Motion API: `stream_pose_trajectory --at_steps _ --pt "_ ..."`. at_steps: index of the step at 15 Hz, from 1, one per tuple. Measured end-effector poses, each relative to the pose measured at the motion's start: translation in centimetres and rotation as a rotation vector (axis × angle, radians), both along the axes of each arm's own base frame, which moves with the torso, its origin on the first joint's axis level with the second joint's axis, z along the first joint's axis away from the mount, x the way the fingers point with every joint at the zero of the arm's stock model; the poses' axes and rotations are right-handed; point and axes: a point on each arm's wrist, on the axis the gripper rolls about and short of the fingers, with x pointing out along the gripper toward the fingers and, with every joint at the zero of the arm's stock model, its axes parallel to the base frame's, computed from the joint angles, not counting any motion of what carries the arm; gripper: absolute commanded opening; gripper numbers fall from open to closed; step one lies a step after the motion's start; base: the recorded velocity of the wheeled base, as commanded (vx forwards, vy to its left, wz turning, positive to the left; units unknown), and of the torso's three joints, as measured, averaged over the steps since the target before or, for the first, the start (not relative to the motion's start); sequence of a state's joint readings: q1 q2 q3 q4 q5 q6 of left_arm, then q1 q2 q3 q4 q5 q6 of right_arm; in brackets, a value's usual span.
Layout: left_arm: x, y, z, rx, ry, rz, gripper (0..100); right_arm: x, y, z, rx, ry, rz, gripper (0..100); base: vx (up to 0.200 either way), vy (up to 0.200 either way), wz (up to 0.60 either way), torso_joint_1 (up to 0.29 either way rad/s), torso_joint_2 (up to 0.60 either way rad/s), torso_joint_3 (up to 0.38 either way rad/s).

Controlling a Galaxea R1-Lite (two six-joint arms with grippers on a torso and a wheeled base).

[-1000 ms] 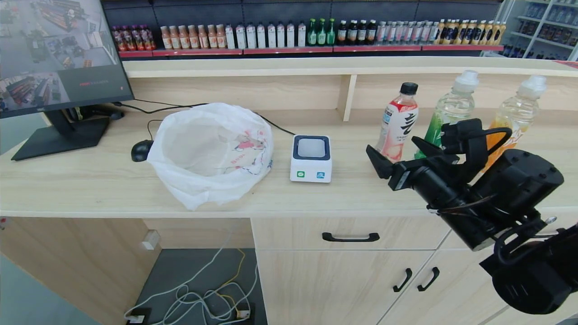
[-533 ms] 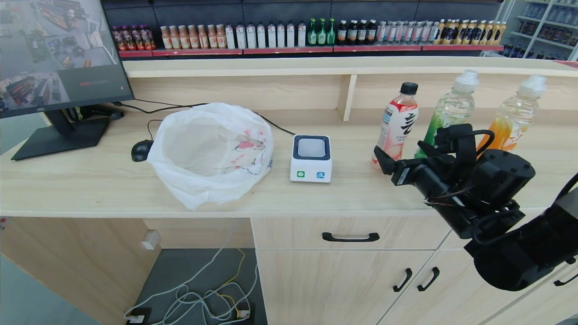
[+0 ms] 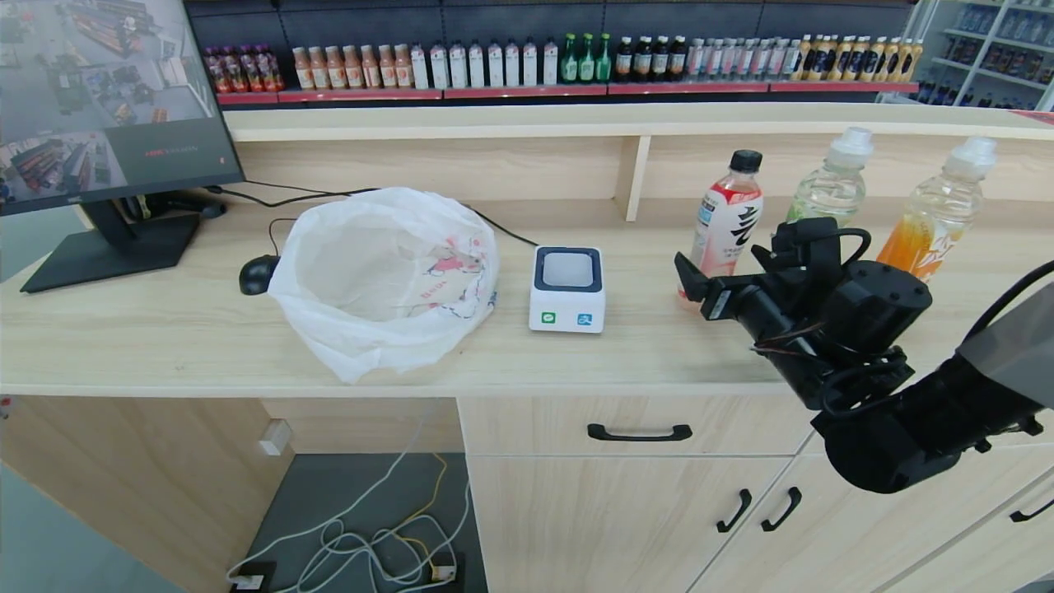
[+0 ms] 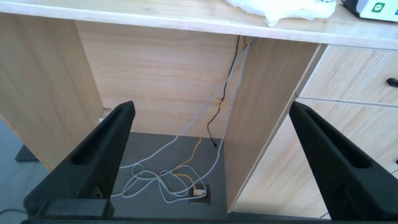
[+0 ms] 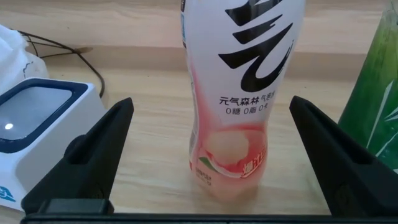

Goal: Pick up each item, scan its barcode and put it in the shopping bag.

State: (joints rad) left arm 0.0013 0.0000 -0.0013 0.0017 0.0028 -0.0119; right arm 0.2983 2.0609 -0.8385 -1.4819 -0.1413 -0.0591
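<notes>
Pink bottle [image 3: 726,226] with a black cap stood upright on the table [image 3: 165,329], near the scanner [image 3: 567,288] on the side toward the robot's right. It was the nearest to the scanner of three upright bottles. A green-labelled bottle [image 3: 827,193] with a white cap came next in the row, and an orange one [image 3: 939,214] stood farthest from the scanner.

The right pincer [image 3: 720,263] hung low over the table on that same side of the scanner, spread wide and pointed at the pink bottle. From its wrist view the bottle's lower half sat framed in the gap between the two dark fingers [image 5: 93,162], and neither finger touched it. The pincer gripped nothing.

The shopping bag [image 3: 387,280], white plastic with its mouth gaping upward, lay just beside the scanner on the robot's left side. I could not make out anything inside it. The scanner itself was a small white box with a dark-rimmed window on top.

The left pincer [image 4: 211,109] was about level with the scanner, its wrist view showing the open space under the table. Its fingers stood far apart with nothing between them. Loose cables [image 4: 180,180] trailed down to the floor there.

Farther from the scanner than the bag, a black mouse [image 3: 257,274] and a monitor [image 3: 99,91] sat on the table.
</notes>
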Motion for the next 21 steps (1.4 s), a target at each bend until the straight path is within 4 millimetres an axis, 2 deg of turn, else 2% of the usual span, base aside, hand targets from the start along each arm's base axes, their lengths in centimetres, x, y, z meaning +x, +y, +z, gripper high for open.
stream_pose_trajectory --at_steps 12,20,21 --pt "0.0 0.0 0.0 0.0 0.0 0.0 100 3.4 0.6 -0.2 0.026 -0.007 -0.048 100 0.0 0.0 0.0 0.0 0.0 0.0" --pt "0.0 0.0 0.0 0.0 0.0 0.0 100 4.7 1.1 0.8 0.041 0.02 -0.037 100 0.0 0.0 0.0 0.0 0.0 0.0" --pt "0.0 0.0 0.0 0.0 0.0 0.0 100 4.8 1.1 0.9 0.042 0.018 -0.037 0 0.0 0.0 0.0 0.0 0.0 0.0"
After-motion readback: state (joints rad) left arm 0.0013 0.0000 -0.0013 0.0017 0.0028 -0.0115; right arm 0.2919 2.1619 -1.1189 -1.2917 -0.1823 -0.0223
